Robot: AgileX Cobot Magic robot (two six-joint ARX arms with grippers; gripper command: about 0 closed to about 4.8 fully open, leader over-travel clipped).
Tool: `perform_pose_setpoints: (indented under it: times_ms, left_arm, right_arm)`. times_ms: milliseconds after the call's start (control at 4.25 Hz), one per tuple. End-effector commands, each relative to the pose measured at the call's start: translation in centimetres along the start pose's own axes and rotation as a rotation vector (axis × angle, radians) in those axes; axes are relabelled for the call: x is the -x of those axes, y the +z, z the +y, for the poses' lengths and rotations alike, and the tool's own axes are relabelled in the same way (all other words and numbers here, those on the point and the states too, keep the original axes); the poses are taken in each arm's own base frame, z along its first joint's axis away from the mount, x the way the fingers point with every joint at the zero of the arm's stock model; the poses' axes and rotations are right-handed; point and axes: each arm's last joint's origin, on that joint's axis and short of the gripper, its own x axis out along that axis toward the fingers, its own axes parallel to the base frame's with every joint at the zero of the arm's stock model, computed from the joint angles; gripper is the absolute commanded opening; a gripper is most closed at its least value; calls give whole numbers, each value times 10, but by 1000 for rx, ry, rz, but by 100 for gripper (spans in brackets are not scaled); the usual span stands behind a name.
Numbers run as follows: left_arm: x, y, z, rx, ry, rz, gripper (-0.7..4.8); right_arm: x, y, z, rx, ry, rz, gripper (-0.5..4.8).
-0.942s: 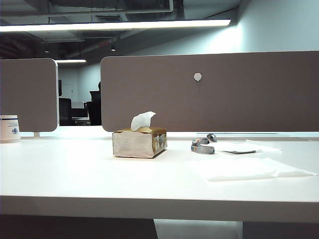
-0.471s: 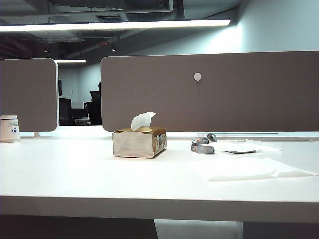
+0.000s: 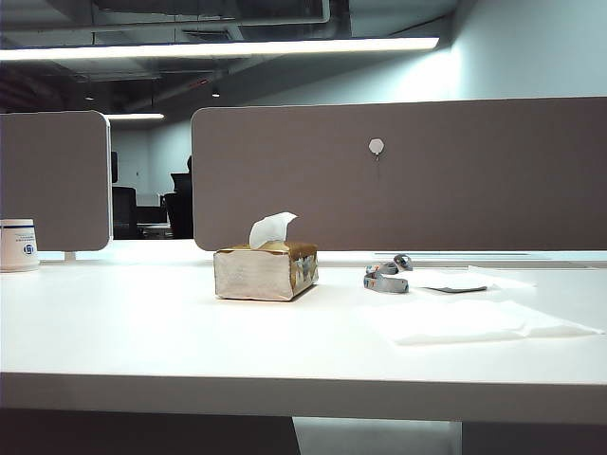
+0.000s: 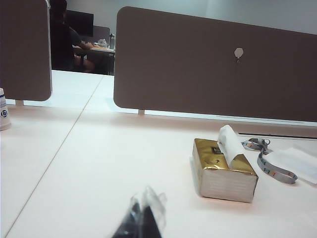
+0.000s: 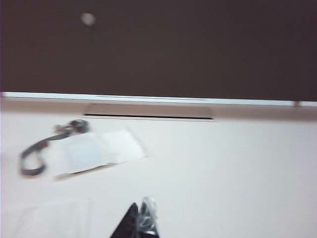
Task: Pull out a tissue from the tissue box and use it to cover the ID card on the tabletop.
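The right gripper (image 5: 140,220) is sitting with jaws pressed together, empty, near the tissue-covered ID card (image 5: 84,151). The left gripper (image 4: 143,218), fingertips meeting, is hanging short of the tissue box (image 4: 224,170), whose flimsy, tearable tuft (image 4: 231,141) wants a gentle pinch.

I see the tissue box (image 4: 224,169) with its gold-brown top and pale silvery-white sides, a white tuft on top. The ID card (image 5: 85,151) shows faint light blue under a white tissue (image 5: 106,148); its lanyard (image 4: 270,166) is grey with small orange and blue marks. The bench (image 3: 180,332) is plain white, the divider panels (image 3: 427,175) grey-brown, both tool tips dark.
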Motion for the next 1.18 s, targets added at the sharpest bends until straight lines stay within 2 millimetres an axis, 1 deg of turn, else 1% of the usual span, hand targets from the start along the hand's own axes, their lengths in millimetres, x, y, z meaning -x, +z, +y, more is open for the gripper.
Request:
perform_pose_setpoints:
  times_ms: [235,471,706,942,1177]
  left_arm:
    - [0,1,0,1,-2,-8,-6]
    - [0,1,0,1,-2,-8,-6]
    - [0,1,0,1,-2,-8,-6]
    - [0,1,0,1,-3,-8,-6]
    - [0,1,-1,1,-21,-6,-6]
  right_arm:
    - [-2,-6,-4,-9,-7,-29,-4]
    - [-2,-6,-1,-11,102,-34,-4]
    - [-2,-6,0,-13,112,-34,-4]
    - [-1,-2,2,36,195,-87,-4]
    - [-2,-2,-5,7,160,-82,-4]
